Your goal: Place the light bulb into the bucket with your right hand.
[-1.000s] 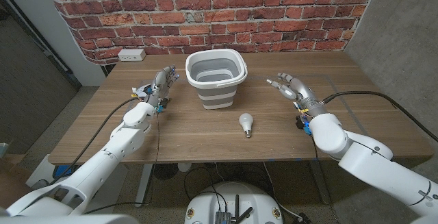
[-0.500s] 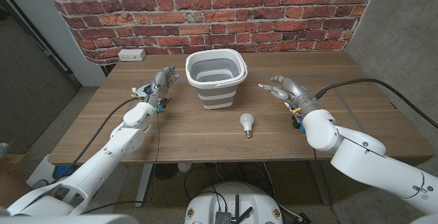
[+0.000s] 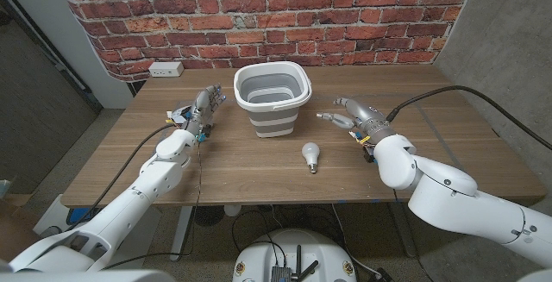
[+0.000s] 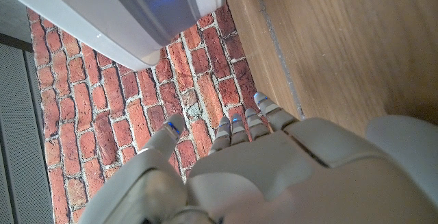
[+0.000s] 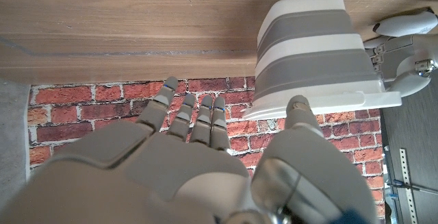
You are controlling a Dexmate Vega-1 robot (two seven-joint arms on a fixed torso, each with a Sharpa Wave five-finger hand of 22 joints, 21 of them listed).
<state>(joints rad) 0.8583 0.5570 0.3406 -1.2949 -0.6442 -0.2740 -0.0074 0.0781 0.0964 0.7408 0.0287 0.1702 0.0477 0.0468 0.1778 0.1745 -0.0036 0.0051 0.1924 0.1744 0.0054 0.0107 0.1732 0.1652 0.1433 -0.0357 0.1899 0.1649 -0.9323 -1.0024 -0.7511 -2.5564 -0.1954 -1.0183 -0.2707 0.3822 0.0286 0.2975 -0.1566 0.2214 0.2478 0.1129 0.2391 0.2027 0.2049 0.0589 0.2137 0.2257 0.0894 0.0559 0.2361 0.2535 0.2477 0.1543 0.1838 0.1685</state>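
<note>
A white light bulb (image 3: 310, 155) lies on the wooden table (image 3: 241, 170), in front of the grey and white bucket (image 3: 272, 97). My right hand (image 3: 351, 115) hovers open to the right of the bucket and just behind the bulb, fingers apart and pointing toward the bucket, holding nothing. The right wrist view shows that hand (image 5: 198, 148) with the bucket (image 5: 321, 56) ahead of its fingers. My left hand (image 3: 203, 107) stands open to the left of the bucket, and the left wrist view shows it (image 4: 274, 162) near the bucket's wall (image 4: 137, 18).
A white power outlet box (image 3: 166, 69) sits at the table's back left by the brick wall. A black cable (image 3: 483, 101) runs from my right arm over the table's right side.
My right hand has moved left toward the bucket and closer to the bulb. The bulb, bucket and left hand have stayed in place.
</note>
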